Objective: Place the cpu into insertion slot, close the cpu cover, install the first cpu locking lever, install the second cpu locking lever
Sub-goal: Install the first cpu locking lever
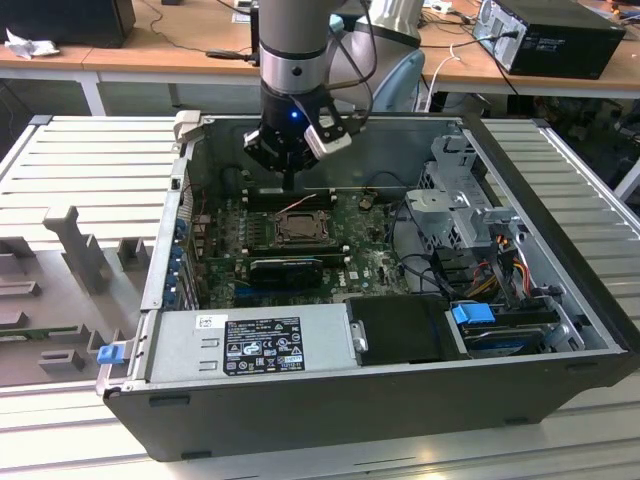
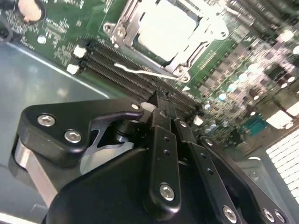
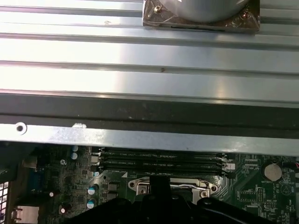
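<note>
Looking inside the case: we saw the green board
Insertion slot [image 2: 163,35]: held the cpu [image 2: 166,25] — cover [image 2: 124,21] down around it
Gripper [image 2: 161,100]: fingers together, empty — above the memory slots [image 2: 126,74]

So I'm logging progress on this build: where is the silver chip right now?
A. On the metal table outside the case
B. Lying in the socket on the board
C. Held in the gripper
B: in the second wrist view the silver chip lies flat in the socket, with the gripper over the memory slots beside it.
</note>
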{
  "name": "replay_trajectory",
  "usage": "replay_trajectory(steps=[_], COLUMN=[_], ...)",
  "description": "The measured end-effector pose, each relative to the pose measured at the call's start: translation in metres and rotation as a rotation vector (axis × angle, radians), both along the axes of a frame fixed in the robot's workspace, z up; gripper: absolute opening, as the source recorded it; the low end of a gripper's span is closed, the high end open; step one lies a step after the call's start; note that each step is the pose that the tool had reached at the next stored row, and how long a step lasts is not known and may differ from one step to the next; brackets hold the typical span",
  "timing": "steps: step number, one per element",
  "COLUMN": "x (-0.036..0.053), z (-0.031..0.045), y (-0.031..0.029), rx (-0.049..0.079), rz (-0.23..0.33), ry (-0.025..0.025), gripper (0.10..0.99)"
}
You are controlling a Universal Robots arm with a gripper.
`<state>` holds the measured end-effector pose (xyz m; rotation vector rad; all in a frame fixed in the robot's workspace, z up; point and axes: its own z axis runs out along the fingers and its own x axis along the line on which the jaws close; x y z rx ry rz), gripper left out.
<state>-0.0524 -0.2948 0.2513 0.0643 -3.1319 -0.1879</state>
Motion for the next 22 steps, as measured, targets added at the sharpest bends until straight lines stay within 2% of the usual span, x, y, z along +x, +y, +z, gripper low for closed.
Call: replay_trajectory(steps=[3,6,7,8,11,22], x=[0.0000,0.0008,0.0017,0.0059,0.0089,0.0102], z=[-0.0010,-0.0052,-0.0066,-0.0111,-0.0149,-0.0175], y=[-0.0027,-0.0030,-0.0031,-0.0022,-0.0017,-0.0015], rx=[0.004,0.004,0.004,0.004,0.004,0.004], rz=[0.000,0.000,0.000,0.000,0.000,0.000], ry=[-0.0001,-0.0003,-0.0004,-0.0004,-0.0004,-0.0003], gripper=[0.106,0.106,0.106,0.106,0.106,0.106])
